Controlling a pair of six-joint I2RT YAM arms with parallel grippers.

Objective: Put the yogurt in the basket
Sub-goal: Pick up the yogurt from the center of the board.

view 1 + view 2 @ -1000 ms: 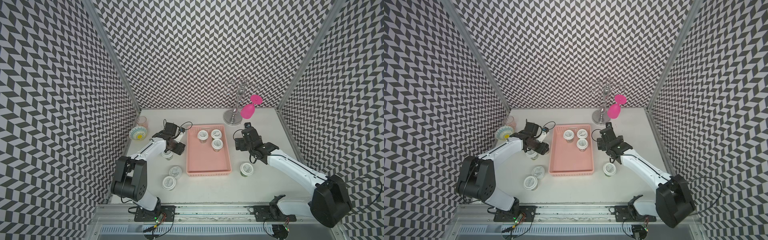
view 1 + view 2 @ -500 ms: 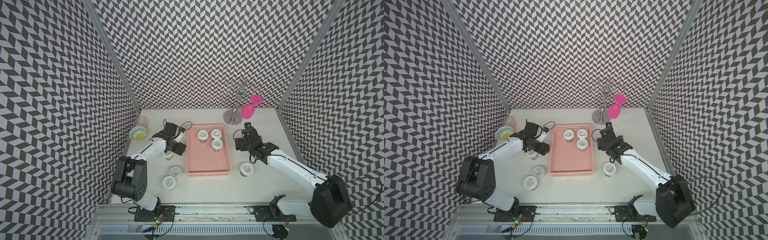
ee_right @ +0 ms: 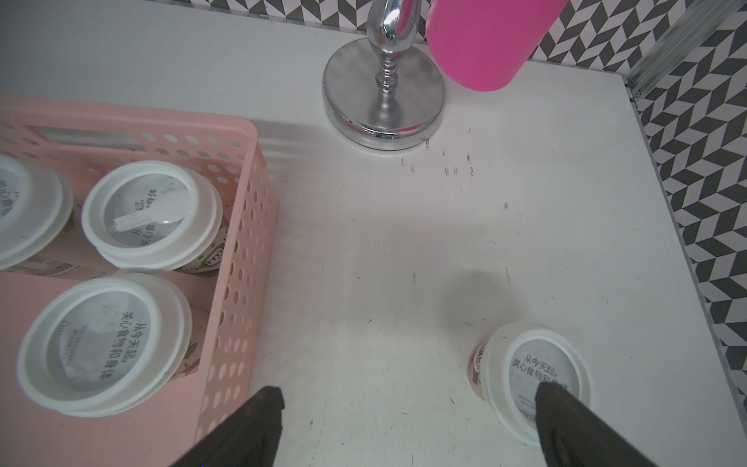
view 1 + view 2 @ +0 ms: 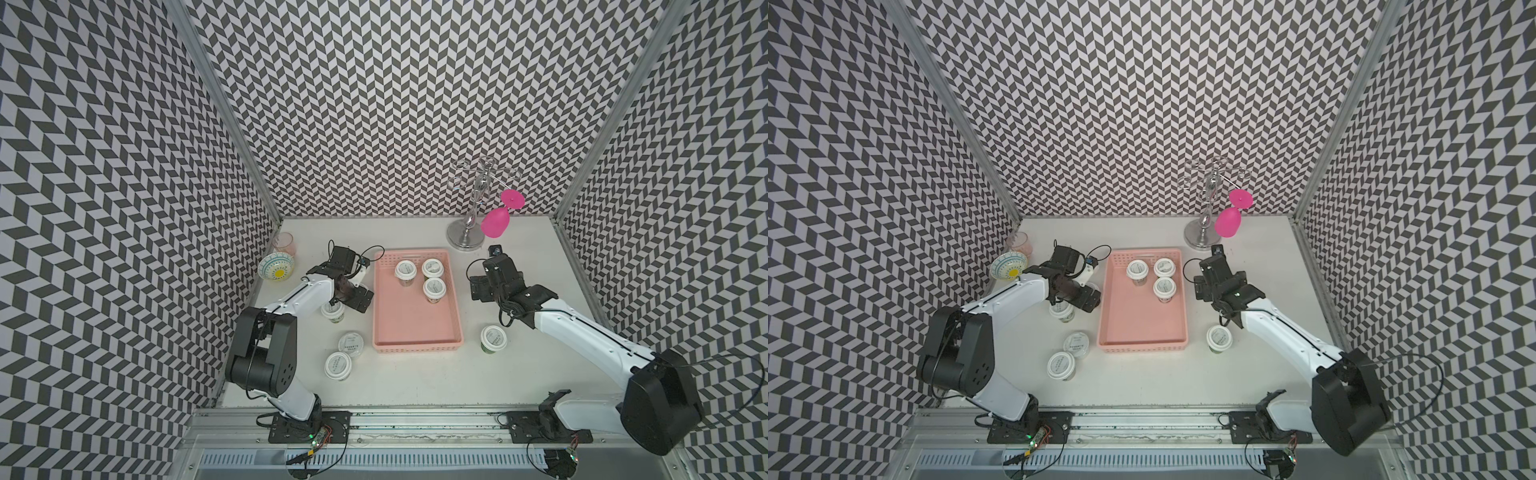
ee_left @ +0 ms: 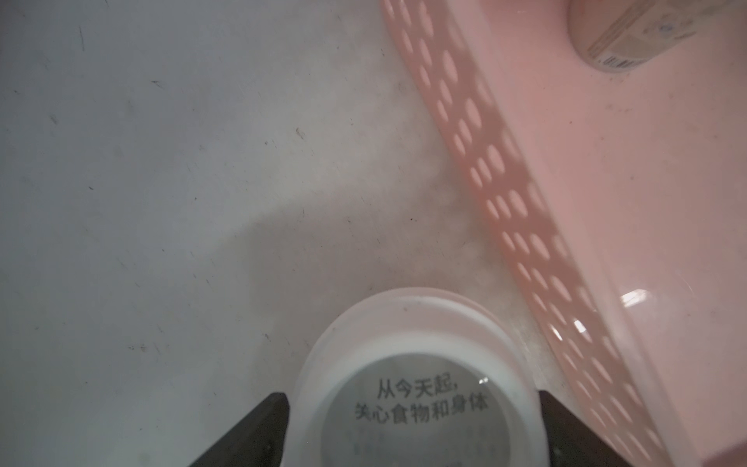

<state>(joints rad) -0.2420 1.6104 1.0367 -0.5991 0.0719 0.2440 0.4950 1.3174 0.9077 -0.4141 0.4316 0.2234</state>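
The pale-pink basket point(image 4: 415, 328) point(image 4: 1142, 328) lies mid-table with three yogurt cups point(image 4: 434, 287) point(image 3: 101, 343) at its far end. Left of it, my left gripper point(image 4: 349, 297) point(image 5: 412, 408) is open, its black fingers point(image 5: 266, 424) close on either side of the white lid of a yogurt cup point(image 4: 332, 311) point(image 5: 412, 364) standing on the table. Two more cups point(image 4: 351, 344) point(image 4: 337, 365) stand nearer the front. My right gripper point(image 4: 484, 286) point(image 3: 408, 404) is open over bare table right of the basket. A yogurt cup point(image 3: 521, 372) shows partly behind one finger; another point(image 4: 493, 337) stands beside the arm.
A patterned bowl point(image 4: 276, 267) and a pinkish glass point(image 4: 284, 243) sit at the back left by the wall. A chrome stand point(image 4: 467, 237) point(image 3: 384, 105) with a hanging pink goblet point(image 4: 496, 222) is at the back right. Patterned walls enclose three sides.
The left gripper's jaws have spread wider around the cup beneath them. The left arm has shifted slightly, and the cup beside its gripper has moved a little left and toward the front; the right arm and the other cups keep their places.
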